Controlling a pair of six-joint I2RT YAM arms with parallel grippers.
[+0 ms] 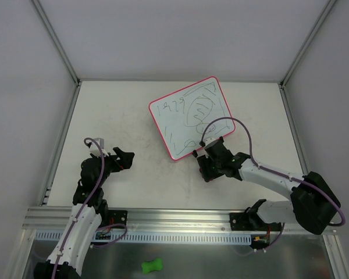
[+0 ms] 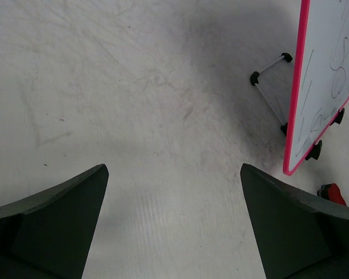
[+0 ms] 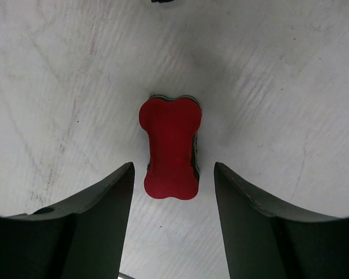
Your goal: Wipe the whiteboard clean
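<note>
Pink-framed white whiteboard [image 1: 191, 116], scribbled, looks light and stiff; I expect it slides under wiping. Right gripper [image 3: 173, 168] spread wide, straddling small red bone-shaped eraser [image 3: 170, 148]; take its waist.

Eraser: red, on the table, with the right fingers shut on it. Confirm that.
Not shut. The red eraser lies on the table between the right fingers, which are open, with a gap on each side of it. The right wrist view shows this.

Overhead, wrist views close, left shares whiteboard [image 1: 190, 118]
</note>
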